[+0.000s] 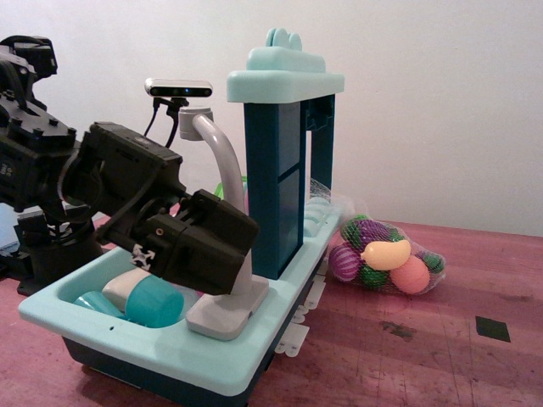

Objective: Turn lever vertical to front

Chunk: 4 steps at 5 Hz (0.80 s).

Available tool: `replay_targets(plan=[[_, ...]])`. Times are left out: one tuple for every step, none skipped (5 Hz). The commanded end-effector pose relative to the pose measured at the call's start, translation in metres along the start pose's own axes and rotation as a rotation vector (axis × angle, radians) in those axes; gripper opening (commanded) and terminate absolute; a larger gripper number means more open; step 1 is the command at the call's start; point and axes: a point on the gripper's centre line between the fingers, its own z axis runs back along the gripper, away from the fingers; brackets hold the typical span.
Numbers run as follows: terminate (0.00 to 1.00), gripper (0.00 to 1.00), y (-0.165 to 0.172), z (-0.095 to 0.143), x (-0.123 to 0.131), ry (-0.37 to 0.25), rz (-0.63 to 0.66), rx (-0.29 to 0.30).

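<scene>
The grey toy faucet stands at the front rim of the light-teal toy sink (102, 326). Its curved spout tube (218, 146) rises behind my arm, and its flat base plate (225, 315) rests on the rim. My black gripper (231, 254) reaches in from the left and sits right against the faucet's lower body, covering it. The lever is hidden behind the gripper. The fingers cannot be told apart from the gripper body, so I cannot tell whether it is open or shut.
A teal cup (154, 303) and a beige cup (125, 288) lie in the basin. A dark-blue tower with a light-teal top (284, 170) stands behind the faucet. A mesh bag of toy fruit (386, 259) lies right of the sink on the wooden table (407, 356). A camera (178, 87) is behind.
</scene>
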Motion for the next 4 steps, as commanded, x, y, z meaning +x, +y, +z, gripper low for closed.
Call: replay_targets(plan=[[0.0, 1.0, 0.0, 0.0, 0.0, 0.0, 0.0, 0.0], [0.0, 1.0, 0.011, 0.004, -0.006, -0.028, 0.01, 0.021], [0.0, 1.0, 0.024, 0.01, -0.009, -0.064, 0.024, 0.046], [0.0, 1.0, 0.038, 0.019, -0.006, -0.097, 0.02, 0.068]])
